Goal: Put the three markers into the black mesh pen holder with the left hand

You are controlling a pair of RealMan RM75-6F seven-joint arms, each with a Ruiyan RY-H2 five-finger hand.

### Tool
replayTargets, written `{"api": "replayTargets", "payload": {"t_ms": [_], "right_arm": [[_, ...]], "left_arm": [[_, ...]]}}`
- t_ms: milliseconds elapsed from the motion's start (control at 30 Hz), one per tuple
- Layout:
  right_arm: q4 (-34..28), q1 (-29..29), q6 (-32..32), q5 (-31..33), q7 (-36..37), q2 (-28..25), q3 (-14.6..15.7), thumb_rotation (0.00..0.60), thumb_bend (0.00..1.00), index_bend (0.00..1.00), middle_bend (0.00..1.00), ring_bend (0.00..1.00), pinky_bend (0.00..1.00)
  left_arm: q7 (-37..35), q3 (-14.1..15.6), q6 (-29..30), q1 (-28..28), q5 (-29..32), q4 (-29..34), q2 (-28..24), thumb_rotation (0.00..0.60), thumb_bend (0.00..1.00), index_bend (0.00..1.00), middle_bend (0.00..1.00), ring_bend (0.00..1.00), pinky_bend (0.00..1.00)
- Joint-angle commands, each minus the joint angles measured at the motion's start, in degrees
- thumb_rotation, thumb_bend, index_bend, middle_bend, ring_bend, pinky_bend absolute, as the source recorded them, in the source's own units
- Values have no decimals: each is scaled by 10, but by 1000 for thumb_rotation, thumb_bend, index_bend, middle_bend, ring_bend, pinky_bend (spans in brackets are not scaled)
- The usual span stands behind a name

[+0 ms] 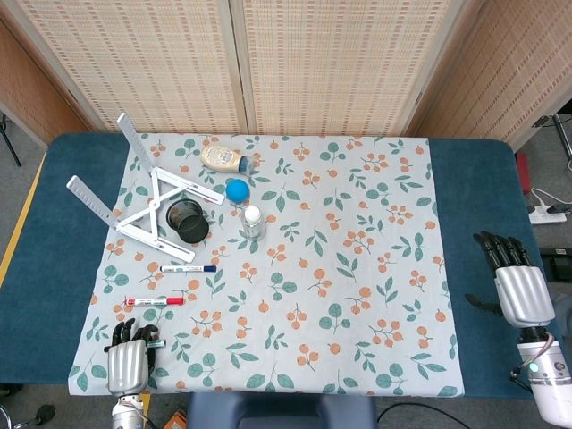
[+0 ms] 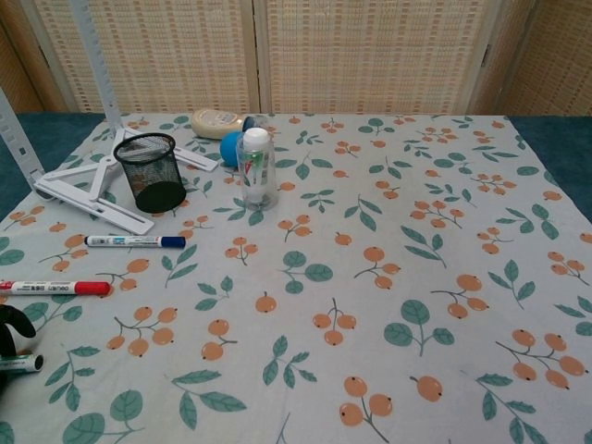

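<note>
The black mesh pen holder (image 1: pixel 189 220) (image 2: pixel 151 171) stands upright at the back left, against a white folding stand. A blue-capped marker (image 1: pixel 188 268) (image 2: pixel 135 241) lies in front of it. Nearer me lies a red marker (image 1: pixel 154 301) (image 2: pixel 54 288). A third marker (image 1: pixel 155 342) (image 2: pixel 18 363) with a dark cap lies at the cloth's front left corner. My left hand (image 1: pixel 128 359) (image 2: pixel 9 324) is right over its left end, fingers curled down; a grip does not show. My right hand (image 1: pixel 518 281) hovers far right over the blue table, holding nothing, fingers stretched.
The white folding stand (image 1: pixel 147 192) (image 2: pixel 83 190) fences the holder on the left and back. A clear bottle with a white cap (image 1: pixel 252 222) (image 2: pixel 256 168), a blue ball (image 1: pixel 237 189) (image 2: pixel 229 148) and a cream squeeze bottle (image 1: pixel 223 158) (image 2: pixel 217 121) sit to the holder's right.
</note>
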State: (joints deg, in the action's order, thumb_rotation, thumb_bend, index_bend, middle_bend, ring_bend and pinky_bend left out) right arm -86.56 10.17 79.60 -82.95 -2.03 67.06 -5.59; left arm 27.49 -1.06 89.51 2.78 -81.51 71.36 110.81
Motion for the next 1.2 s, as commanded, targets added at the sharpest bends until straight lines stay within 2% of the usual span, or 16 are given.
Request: {"api": "replayTargets", "payload": {"t_ms": [33, 700, 900, 967, 1067, 1200], "right_arm": [[1, 0, 0, 1, 0, 0, 0, 600, 27, 110, 75, 105, 96], [4, 0, -1, 3, 1, 2, -1, 600, 27, 110, 75, 105, 96], [5, 0, 0, 4, 3, 2, -2, 600, 27, 110, 75, 105, 96], [5, 0, 1, 5, 5, 1, -3, 600, 27, 111, 74, 105, 96], [6, -1, 2, 5, 8, -1, -3, 600, 27, 110, 74, 106, 96], [7, -2, 1, 7, 14, -2, -4, 600, 27, 110, 75, 107, 96]], "left_arm": [[-2, 0, 1, 0, -1, -1, 1, 600, 397, 396, 457, 156, 153], [-16, -3, 13, 2, -3, -8, 4, 600, 403, 526, 553, 209, 183], [-19, -2, 18, 2, -8, -2, 2, 600, 403, 533, 564, 213, 183], [-16, -1, 28, 2, -18, 17, -9, 600, 403, 529, 563, 213, 183], [-13, -8, 50, -1, -38, 88, -48, 600, 404, 527, 562, 213, 183], [-3, -42, 56, -21, -58, 249, -147, 600, 403, 531, 567, 214, 188]]}}
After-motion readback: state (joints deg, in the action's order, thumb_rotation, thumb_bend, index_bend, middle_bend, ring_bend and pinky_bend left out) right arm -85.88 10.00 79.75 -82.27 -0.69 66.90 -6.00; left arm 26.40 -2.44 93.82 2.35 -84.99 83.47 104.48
